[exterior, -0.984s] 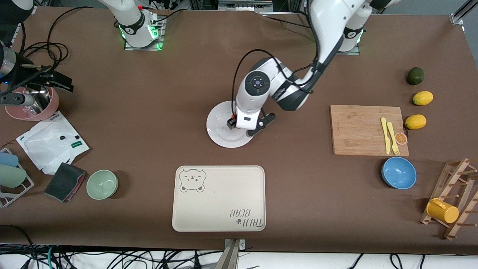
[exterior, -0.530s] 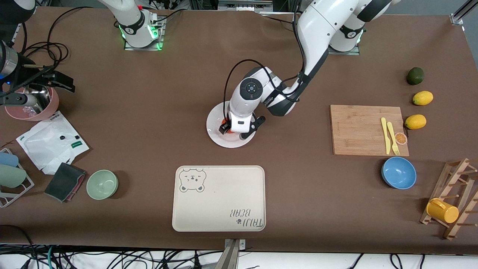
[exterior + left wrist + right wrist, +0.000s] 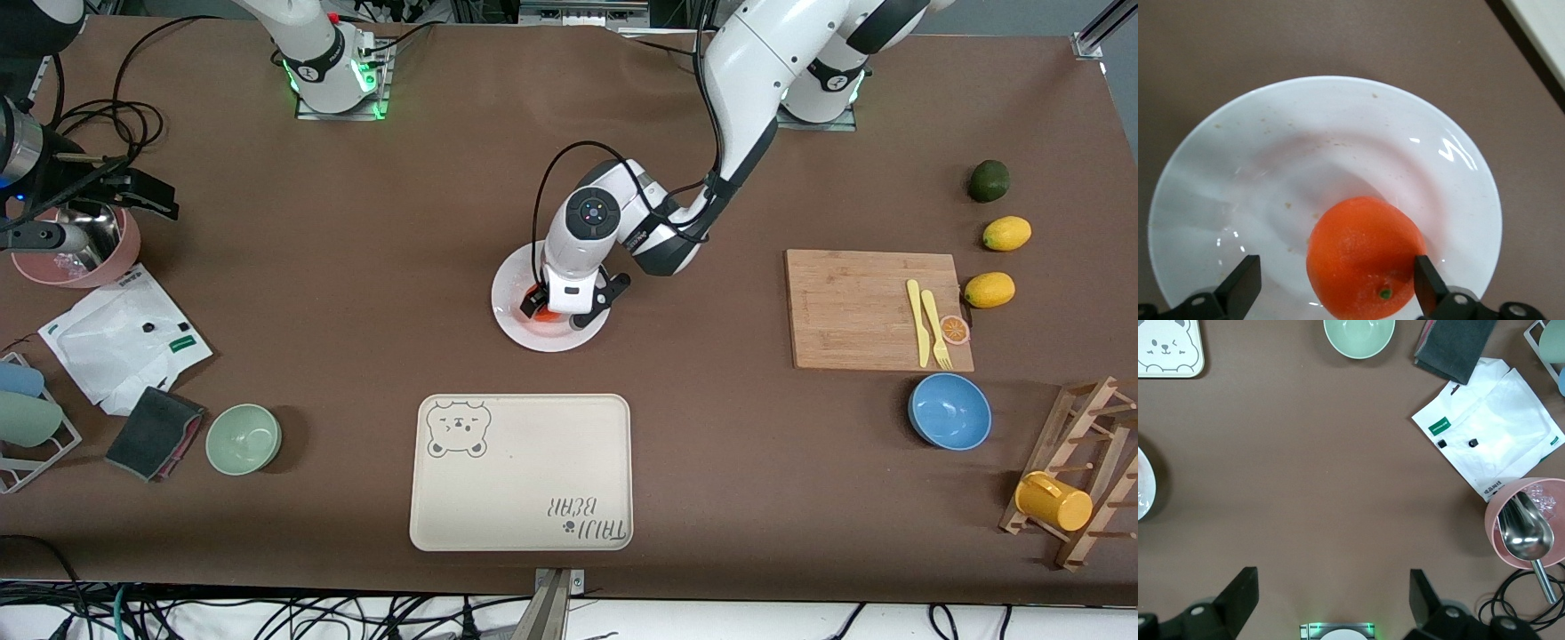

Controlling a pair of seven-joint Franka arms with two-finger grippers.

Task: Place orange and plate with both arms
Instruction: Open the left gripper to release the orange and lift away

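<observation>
The left gripper (image 3: 564, 310) hangs low over the white plate (image 3: 511, 324) at mid-table, with the orange (image 3: 1365, 257) resting on the plate's surface between its two fingers; the wrist view shows one fingertip (image 3: 1426, 283) touching the fruit's side and the other fingertip (image 3: 1245, 287) standing clear with a gap, so the jaws are spread wider than the fruit and no longer clamp it. By the look of it, the step in hand is the setting-down of the orange on the plate, and that part seems all but done: the fruit sits off-centre in the plate's shallow well, toward the gripper's side. The next move likely calls for a straight lift of the left gripper, so that the touching finger does not roll the orange off toward the rim, and then for moving the plate, perhaps to the bear-print tray (image 3: 520, 472) that lies nearer the front camera. The left arm reaches from its base in a bent sweep, its wrist turned downward so the fingers point at the plate. The right arm waits; its gripper (image 3: 1327, 600) is raised over bare brown table near its own base, fingers wide apart and holding nothing, with the pink bowl and metal scoop (image 3: 1525, 530) below it.
</observation>
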